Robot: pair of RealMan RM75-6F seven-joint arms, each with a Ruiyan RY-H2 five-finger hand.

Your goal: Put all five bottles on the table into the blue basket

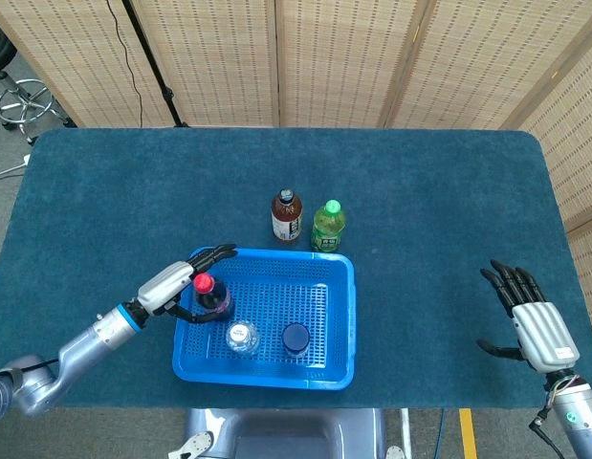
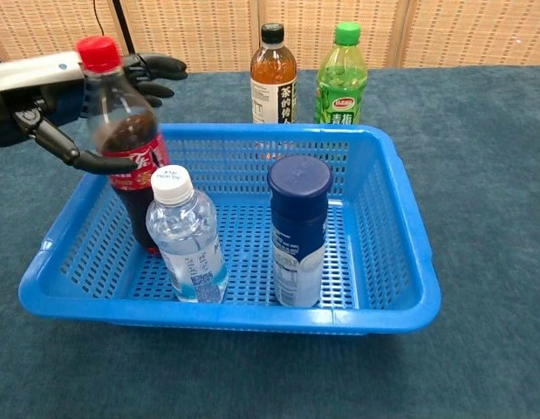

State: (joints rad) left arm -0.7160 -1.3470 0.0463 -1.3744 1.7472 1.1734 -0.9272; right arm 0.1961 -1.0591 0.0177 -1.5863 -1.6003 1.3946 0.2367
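Note:
The blue basket (image 1: pixel 343 316) (image 2: pixel 409 227) sits near the table's front. Standing upright inside it are a red-capped cola bottle (image 1: pixel 211 295) (image 2: pixel 130 166), a clear water bottle (image 1: pixel 242 337) (image 2: pixel 187 240) and a white bottle with a dark blue cap (image 1: pixel 296 338) (image 2: pixel 297 227). My left hand (image 1: pixel 176 282) (image 2: pixel 43 87) is at the cola bottle, fingers stretched out behind its neck and thumb against its label. A brown tea bottle (image 1: pixel 286 216) (image 2: pixel 274 78) and a green bottle (image 1: pixel 328 226) (image 2: pixel 341 78) stand on the table just behind the basket. My right hand (image 1: pixel 530 320) hangs open at the far right, holding nothing.
Woven folding screens (image 1: pixel 334 57) close off the back of the dark blue table (image 1: pixel 449 210). A stool (image 1: pixel 23 100) stands on the floor at the upper left.

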